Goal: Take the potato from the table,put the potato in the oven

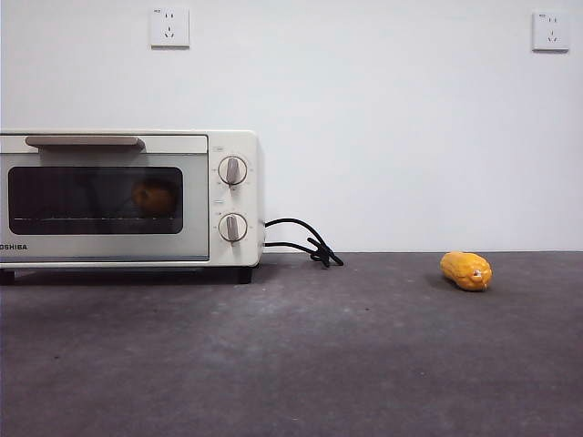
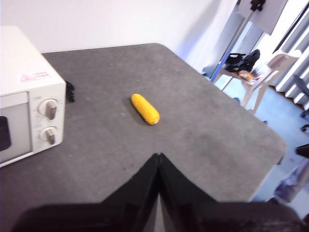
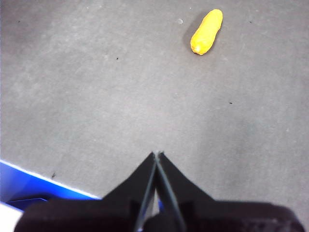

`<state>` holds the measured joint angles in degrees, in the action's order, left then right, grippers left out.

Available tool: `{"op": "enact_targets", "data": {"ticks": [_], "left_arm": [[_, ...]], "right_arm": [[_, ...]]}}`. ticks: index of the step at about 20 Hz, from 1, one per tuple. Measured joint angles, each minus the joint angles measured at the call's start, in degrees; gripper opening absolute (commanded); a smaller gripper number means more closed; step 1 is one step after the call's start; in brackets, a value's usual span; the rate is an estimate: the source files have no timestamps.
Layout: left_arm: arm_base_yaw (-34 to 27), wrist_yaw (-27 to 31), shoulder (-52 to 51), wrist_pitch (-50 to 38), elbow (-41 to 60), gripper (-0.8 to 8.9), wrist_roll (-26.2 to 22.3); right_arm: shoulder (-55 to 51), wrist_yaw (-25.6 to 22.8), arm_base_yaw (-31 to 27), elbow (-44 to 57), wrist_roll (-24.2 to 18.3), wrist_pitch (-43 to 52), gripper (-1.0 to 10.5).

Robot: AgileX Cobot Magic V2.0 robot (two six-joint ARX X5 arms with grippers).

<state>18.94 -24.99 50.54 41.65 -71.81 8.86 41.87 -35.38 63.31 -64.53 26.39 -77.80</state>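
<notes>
The orange-brown potato (image 1: 155, 198) lies on the wire rack inside the cream-white oven (image 1: 127, 197), seen dimly through the dark glass of the closed door. The oven (image 2: 29, 96) stands at the left of the dark grey table (image 1: 301, 355). My left gripper (image 2: 158, 157) is shut and empty, held above the table well away from the oven. My right gripper (image 3: 157, 154) is also shut with nothing in it, hovering over the table near its edge. Neither arm shows in the front view.
A smaller orange-yellow corn piece (image 1: 465, 269) lies on the table to the right, also seen as the corn piece (image 2: 145, 108) and the corn piece (image 3: 206, 32). The oven's black cord (image 1: 305, 241) coils beside it. The table's edge (image 3: 48, 181) lies close to my right gripper.
</notes>
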Motion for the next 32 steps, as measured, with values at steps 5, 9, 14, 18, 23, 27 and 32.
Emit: {"op": "enact_targets", "data": {"ticks": [5, 9, 14, 18, 23, 27, 32], "left_arm": [[-0.94, 12.79, 4.07, 0.31, 0.04, -0.04, -16.09], [-7.87, 17.03, 1.86, -8.28, 8.94, -0.04, -22.51], [-15.39, 17.62, -12.35, -25.99, 30.6, -0.04, -24.57], [-15.78, 17.57, -24.57, -32.85, 48.37, -0.04, -24.46], [-15.78, 19.52, -40.22, -41.18, 63.47, -0.04, -17.35], [-15.8, 24.26, -47.95, -38.25, 70.82, -0.04, -13.9], [-15.89, 29.07, -50.1, -32.04, 70.82, -0.04, -12.74]], "right_arm": [[0.0, -0.02, 0.0, 0.0, 0.0, 0.0, 0.0], [0.0, -0.02, 0.0, 0.0, 0.0, 0.0, 0.0], [0.0, -0.02, 0.0, 0.0, 0.0, 0.0, 0.0], [0.0, -0.02, 0.0, 0.0, 0.0, 0.0, 0.0], [0.0, -0.02, 0.0, 0.0, 0.0, 0.0, 0.0], [0.0, -0.04, 0.0, 0.0, 0.0, 0.0, 0.0], [0.0, -0.04, 0.0, 0.0, 0.0, 0.0, 0.0]]}}
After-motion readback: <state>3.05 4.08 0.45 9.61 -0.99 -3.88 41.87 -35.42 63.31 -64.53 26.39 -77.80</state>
